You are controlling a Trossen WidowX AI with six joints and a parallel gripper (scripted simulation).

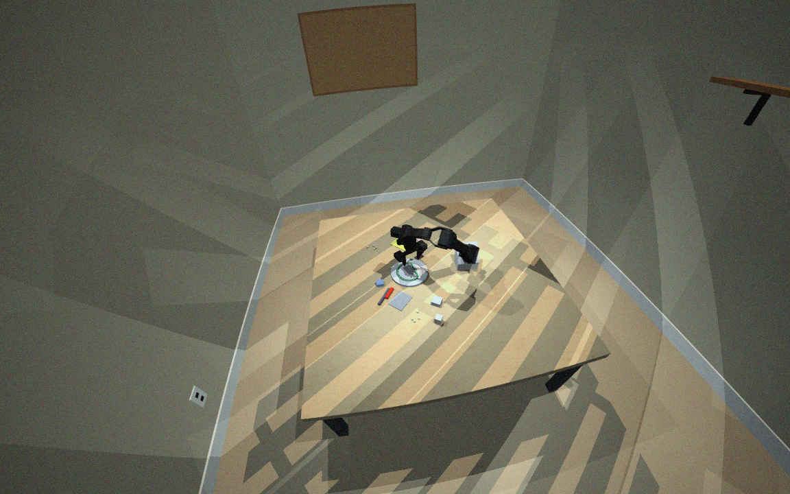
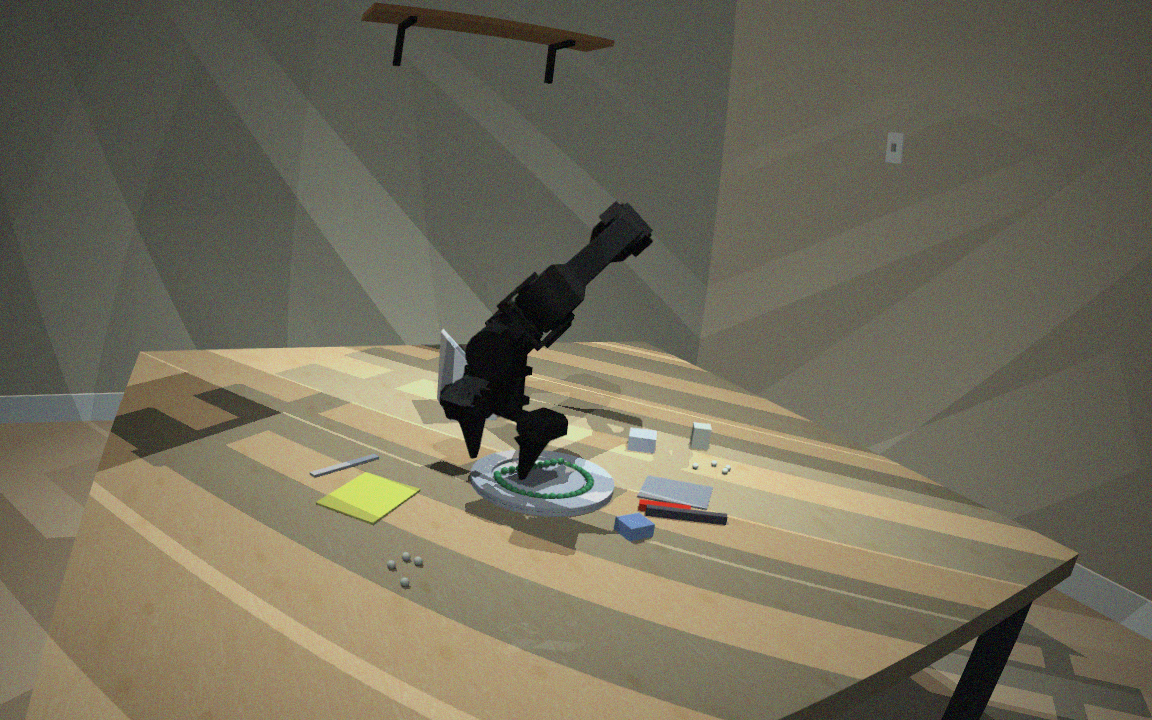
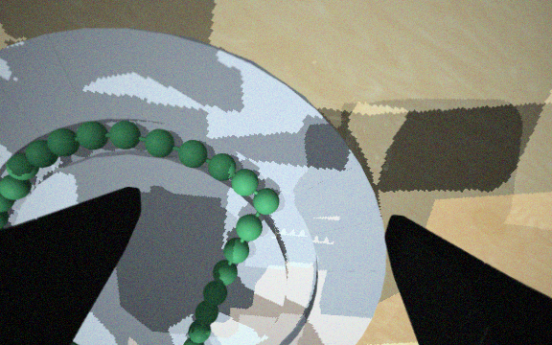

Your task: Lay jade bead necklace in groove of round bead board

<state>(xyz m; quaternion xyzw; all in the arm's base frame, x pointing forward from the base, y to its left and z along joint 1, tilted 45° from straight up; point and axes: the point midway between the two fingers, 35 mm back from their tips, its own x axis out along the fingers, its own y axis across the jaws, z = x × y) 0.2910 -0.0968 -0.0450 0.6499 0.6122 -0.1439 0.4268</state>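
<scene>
The jade bead necklace (image 1: 398, 276) (image 2: 592, 484) (image 3: 124, 134) lies on the round bead board (image 1: 425, 276) (image 2: 606, 490) (image 3: 276, 107). In the wrist view its upper arc follows the groove, with a slight zigzag at the left. At the right it bends inward and runs down over the inner disc, leaving the groove's right side bare. My gripper (image 1: 411, 260) (image 2: 498, 465) (image 3: 266, 213) is open wide and empty above the board. The bend lies between the fingertips in the wrist view. The left finger hides part of the necklace, and the lower part is out of that view.
A blue block (image 1: 379, 282) (image 2: 634, 527), a red and black tool (image 1: 389, 293) (image 2: 686, 515) and a grey flat piece (image 1: 400, 300) (image 2: 677, 492) lie near the board. A yellow sheet (image 2: 368, 497), a grey stick (image 2: 345, 465), two pale blocks (image 2: 642, 440) (image 2: 700, 436) and small balls (image 2: 405, 557) lie farther off.
</scene>
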